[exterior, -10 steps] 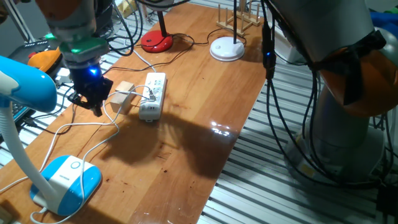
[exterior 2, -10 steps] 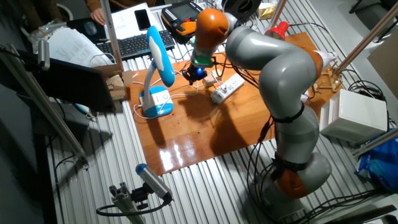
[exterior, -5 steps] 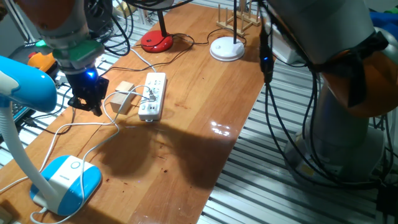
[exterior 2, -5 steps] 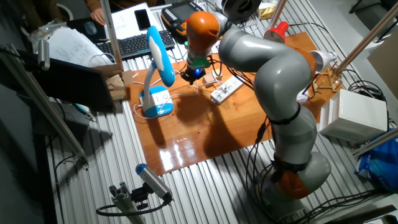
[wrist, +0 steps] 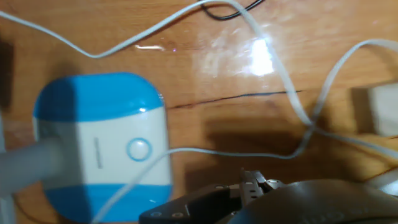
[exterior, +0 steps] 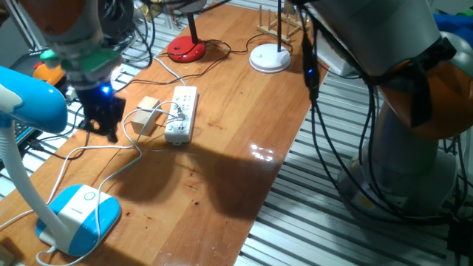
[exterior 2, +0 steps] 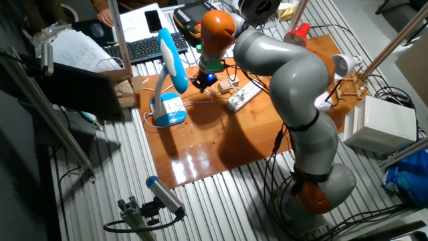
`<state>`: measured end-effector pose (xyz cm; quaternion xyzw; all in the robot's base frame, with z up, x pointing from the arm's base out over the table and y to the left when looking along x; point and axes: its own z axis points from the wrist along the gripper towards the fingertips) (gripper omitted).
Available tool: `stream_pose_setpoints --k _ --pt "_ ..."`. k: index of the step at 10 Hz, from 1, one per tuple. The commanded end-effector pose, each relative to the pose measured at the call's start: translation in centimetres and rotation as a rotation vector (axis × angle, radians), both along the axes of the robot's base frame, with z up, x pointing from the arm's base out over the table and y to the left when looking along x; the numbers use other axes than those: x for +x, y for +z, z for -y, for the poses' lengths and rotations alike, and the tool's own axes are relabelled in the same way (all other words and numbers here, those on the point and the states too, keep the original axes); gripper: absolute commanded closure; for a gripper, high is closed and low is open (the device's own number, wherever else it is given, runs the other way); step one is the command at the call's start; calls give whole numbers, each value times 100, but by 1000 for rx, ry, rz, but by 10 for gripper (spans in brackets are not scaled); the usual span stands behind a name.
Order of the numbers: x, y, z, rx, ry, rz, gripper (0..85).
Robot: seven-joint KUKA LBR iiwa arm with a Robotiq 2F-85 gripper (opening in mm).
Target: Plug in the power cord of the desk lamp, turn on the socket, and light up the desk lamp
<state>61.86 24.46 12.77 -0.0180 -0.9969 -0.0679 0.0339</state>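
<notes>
The desk lamp has a light-blue and white oval base (exterior: 77, 214) at the front left, and its light-blue head (exterior: 29, 100) rises above it. The lamp also shows in the other fixed view (exterior 2: 168, 107) and its base fills the left of the hand view (wrist: 102, 140). The thin white power cord (exterior: 111, 151) loops from the base towards the socket (exterior: 182, 113), a white power strip, where a white plug sits. My gripper (exterior: 102, 124) hovers left of the strip, above the cord. Its dark fingers are bunched and they are shut.
A small tan wooden block (exterior: 148, 114) lies just left of the strip. A red round-based lamp (exterior: 185, 49) and a white disc-based lamp (exterior: 270, 58) stand at the back, with a wooden rack (exterior: 284, 22) behind. Cables hang at the table's right edge.
My gripper has moved a little to the left, away from the power strip and towards the lamp's side. The cord, strip and lamp have not moved.
</notes>
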Motion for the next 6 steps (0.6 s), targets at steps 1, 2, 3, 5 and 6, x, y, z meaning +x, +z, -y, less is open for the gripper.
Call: stream_pose_setpoints --k 1,2,3,5,6 --pt "-1 -8 -117 2 -3 -1 680" --pt "4 -15 -155 14 -6 -3 680" --pt "11 -37 -188 29 -8 -5 680" --pt "45 -98 -246 44 -14 -8 680" --pt "57 -140 -297 51 -18 -10 680"
